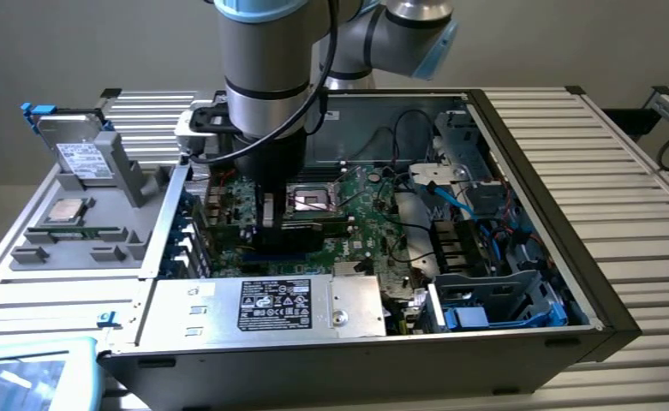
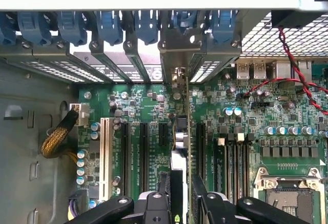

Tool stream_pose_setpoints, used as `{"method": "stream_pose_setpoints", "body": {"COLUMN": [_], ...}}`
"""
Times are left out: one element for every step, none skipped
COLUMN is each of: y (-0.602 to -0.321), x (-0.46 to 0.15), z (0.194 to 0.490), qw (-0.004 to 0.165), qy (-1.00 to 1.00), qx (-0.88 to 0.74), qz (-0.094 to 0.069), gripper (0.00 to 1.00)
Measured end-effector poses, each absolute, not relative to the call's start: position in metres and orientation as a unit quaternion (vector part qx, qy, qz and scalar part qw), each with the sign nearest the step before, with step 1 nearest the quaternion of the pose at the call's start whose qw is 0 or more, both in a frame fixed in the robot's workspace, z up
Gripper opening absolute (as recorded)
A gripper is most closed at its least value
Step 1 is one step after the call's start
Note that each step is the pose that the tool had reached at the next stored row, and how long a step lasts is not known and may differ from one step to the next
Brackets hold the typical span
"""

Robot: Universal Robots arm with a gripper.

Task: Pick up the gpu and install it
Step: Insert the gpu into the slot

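Green motherboard [image 1: 363, 214] lines the floor of the open computer case [image 1: 540, 154], which lies on its side on a slatted metal desk [image 1: 637, 214]. The arm [image 1: 265, 77] comes straight down into the case over the board's part toward the exterior view's left. The gripper [image 2: 180, 185] is clenched on the gpu [image 2: 180, 131], and its black fingers [image 2: 165, 185] sit against both faces of the card. The card stands upright on its long edge, running from the gripper to the case's back wall. There its metal bracket end lies in a bay between the blue latches [image 2: 110, 26]. Whether its lower edge is fully down in a slot cannot be told.

Room beside the card is tight. Black expansion slots [image 2: 143, 152] run parallel on one side, just beside it. On the other side lie more narrow black slots and then the CPU socket [image 2: 287, 198], near but apart. The power supply [image 1: 271, 304] sits along the case's near edge, close to the gripper. Loose cables [image 1: 426, 171] lie toward the exterior view's right, well apart from the card. The case is open above, with no lid over the arm
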State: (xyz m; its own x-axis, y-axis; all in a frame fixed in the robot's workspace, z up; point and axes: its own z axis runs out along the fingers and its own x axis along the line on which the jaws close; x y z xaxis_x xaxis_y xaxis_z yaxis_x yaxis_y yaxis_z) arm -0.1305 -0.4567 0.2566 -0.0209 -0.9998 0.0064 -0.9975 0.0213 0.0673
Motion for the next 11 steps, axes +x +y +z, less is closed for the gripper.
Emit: {"method": "stream_pose_setpoints", "body": {"y": [-0.4567, -0.4567, -0.4567, -0.4567, -0.4567, -0.4567, -0.4567, -0.4567, -0.4567, -0.4567, -0.4567], "x": [-0.1305, -0.1305, -0.1305, -0.1305, -0.1305, -0.1305, -0.1305, -0.1305, -0.1305, -0.1305, -0.1305], "z": [0.2564, 0.2563, 0.2562, 0.2562, 0.2562, 0.2561, 0.2561, 0.2561, 0.256, 0.256, 0.256], "qw": [0.026, 0.026, 0.025, 0.025, 0.025, 0.025, 0.025, 0.025, 0.025, 0.025, 0.025], "qy": [-0.716, -0.719, -0.723, -0.727, -0.731, -0.736, -0.739, -0.74, -0.74, -0.74, -0.739], "qx": [0.697, 0.694, 0.69, 0.686, 0.681, 0.676, 0.673, 0.672, 0.672, 0.672, 0.673], "qz": [-0.022, -0.022, -0.022, -0.022, -0.022, -0.023, -0.023, -0.023, -0.023, -0.023, -0.023], "gripper": [0.28, 0.28, 0.28, 0.28, 0.28, 0.28, 0.28, 0.28, 0.28, 0.28, 0.28]}}
